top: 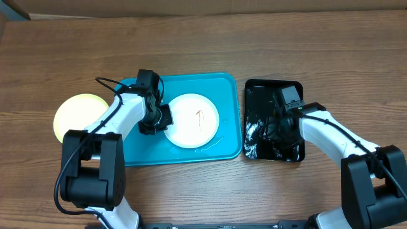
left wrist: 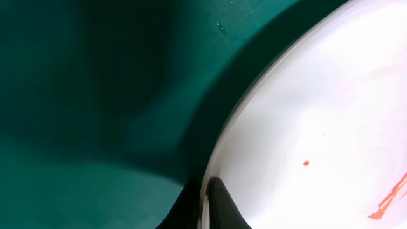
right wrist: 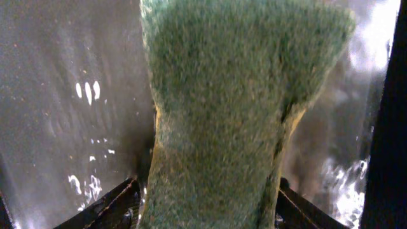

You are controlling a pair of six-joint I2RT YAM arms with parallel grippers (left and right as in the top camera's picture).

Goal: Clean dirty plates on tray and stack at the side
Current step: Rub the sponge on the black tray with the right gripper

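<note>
Pinching the rim of the white plate (left wrist: 318, 127), the left gripper (left wrist: 205, 207) is closed on it. Left wrist cam shows black fingertips (left wrist: 226, 207) either side of the edge, with the plate lying on the turquoise tray (left wrist: 95, 95) and orange-brown smears (left wrist: 388, 197) on its face. Right wrist cam: the right gripper (right wrist: 210, 203) squeezes a green sponge (right wrist: 235, 83), waisted between the fingers, over the wet black tray (right wrist: 70, 95). Neither grip reads from overhead, which gives layout instead. The white plate sits in the turquoise tray's right half. The left arm (top: 121, 114) reaches in from the near left, its wrist at the plate's left rim. The right arm (top: 331, 130) bends in from the near right, its wrist above the black tray, just right of the turquoise one. The yellow-green plate (top: 75, 114) lies on the wooden table (top: 191, 38), left of the turquoise tray, well apart from the sponge.
</note>
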